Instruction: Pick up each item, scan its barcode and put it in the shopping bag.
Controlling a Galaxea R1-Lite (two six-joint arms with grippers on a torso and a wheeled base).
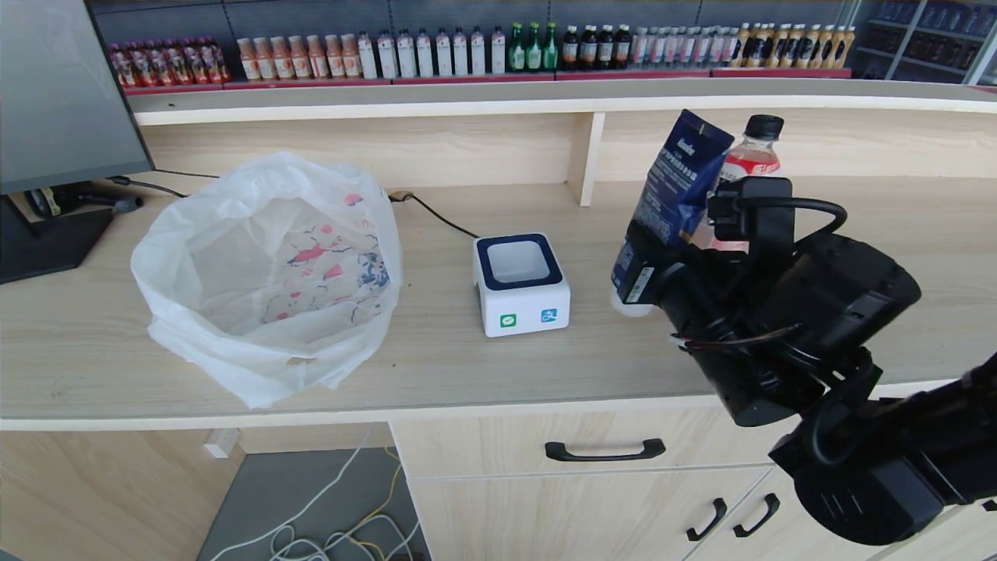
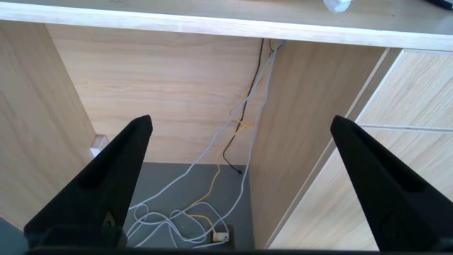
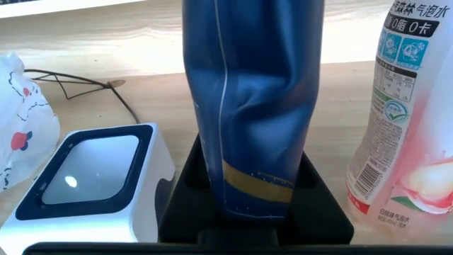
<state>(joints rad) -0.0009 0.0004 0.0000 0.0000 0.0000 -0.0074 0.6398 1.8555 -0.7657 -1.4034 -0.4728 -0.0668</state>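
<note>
On the pale wooden tabletop point(image 1: 436, 366), seen from the head camera, a crumpled white plastic shopping bag point(image 1: 179, 234) stands open at the left. A white cube-shaped scanner point(image 1: 520, 284) with a dark blue rim sits just beside it on the right. Right of the scanner, the right hand point(image 1: 650, 280) is closed on the lower end of a dark blue squeeze tube point(image 1: 678, 187), held upright with a slight tilt. A clear plastic bottle point(image 1: 752, 160) with a black cap and pink label stands just behind the tube.

From the left wrist, the left hand point(image 2: 241, 124) has its black fingers point(image 2: 113, 177) spread wide and holds nothing. It sits below the tabletop edge, facing a cabinet recess where white and yellow cables point(image 2: 205, 205) lie on the floor.

From the right wrist, the tube is clamped between the two fingers, with the scanner on one side and the bottle on the other.
</note>
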